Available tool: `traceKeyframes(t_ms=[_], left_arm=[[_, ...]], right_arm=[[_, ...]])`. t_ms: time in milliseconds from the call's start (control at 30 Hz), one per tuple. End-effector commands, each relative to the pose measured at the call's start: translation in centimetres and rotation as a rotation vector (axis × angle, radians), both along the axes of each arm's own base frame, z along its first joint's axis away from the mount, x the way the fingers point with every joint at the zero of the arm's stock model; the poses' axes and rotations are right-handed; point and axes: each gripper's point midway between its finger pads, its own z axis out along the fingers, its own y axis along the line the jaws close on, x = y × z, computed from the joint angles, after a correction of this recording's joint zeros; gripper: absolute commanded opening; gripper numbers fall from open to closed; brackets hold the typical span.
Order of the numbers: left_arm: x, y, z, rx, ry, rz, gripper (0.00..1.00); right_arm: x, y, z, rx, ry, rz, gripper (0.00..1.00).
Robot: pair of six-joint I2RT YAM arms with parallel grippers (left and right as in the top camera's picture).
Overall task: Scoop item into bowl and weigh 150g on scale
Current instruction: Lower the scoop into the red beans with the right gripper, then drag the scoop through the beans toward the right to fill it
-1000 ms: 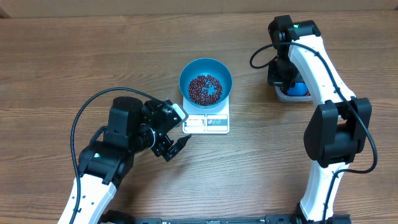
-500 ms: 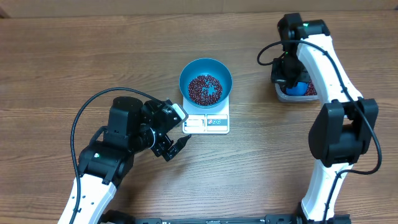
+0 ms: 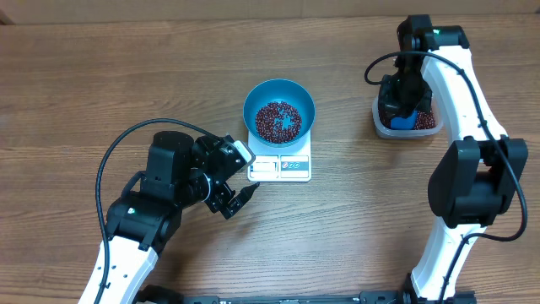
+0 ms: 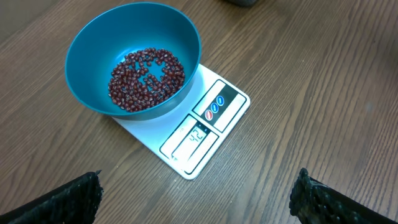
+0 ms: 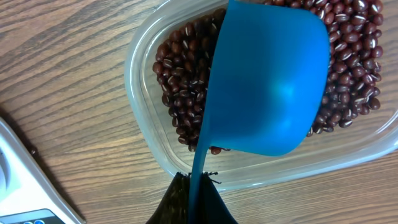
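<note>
The blue bowl (image 3: 279, 111) stands on the white scale (image 3: 282, 166), with a layer of red-brown beans (image 4: 147, 78) in its bottom. The scale's display (image 4: 195, 135) is lit. My left gripper (image 3: 239, 199) hovers open just left of the scale's front corner, fingers (image 4: 68, 200) wide apart over bare wood. My right gripper (image 5: 194, 182) is shut on the thin handle of a blue scoop (image 5: 267, 87), which hangs over the clear tub (image 3: 406, 118) of beans (image 5: 186, 87) at the right.
The right arm (image 3: 456, 101) arches over the right side of the table. A black cable (image 3: 126, 143) loops beside the left arm. Bare wood lies between the scale and the tub.
The right arm has swung rightward, turning the scoop nearly in place over the tub. The left arm, bowl and scale have stayed put.
</note>
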Motion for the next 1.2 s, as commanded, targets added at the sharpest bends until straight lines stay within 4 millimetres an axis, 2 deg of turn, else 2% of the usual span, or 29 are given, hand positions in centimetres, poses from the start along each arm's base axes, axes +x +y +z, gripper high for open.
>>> traceKeyframes(t_ms=[0,333,700,967,1167], left_arm=[[-0.1,0.0,-0.2,-0.012,0.011,-0.001,1.0],[-0.1,0.0,-0.2,-0.012,0.012,-0.001,1.0],[-0.1,0.0,-0.2,-0.012,0.011,-0.001,1.0],[-0.1,0.0,-0.2,-0.012,0.012,-0.001,1.0],[-0.1,0.0,-0.2,-0.012,0.011,-0.001,1.0]], right_arm=[[0.8,-0.5,1.1,0.053,-0.059,0.025,0.04],[1.1,-1.8,1.5,0.204,-0.088,0.006,0.04],[0.6,-3.5,1.6,0.238,-0.083,-0.012,0.04],[0.7,-2.5,2.5,0.401,-0.128,0.042,0.04],[0.2,-2.2,2.6,0.415,-0.112,0.058,0.04]])
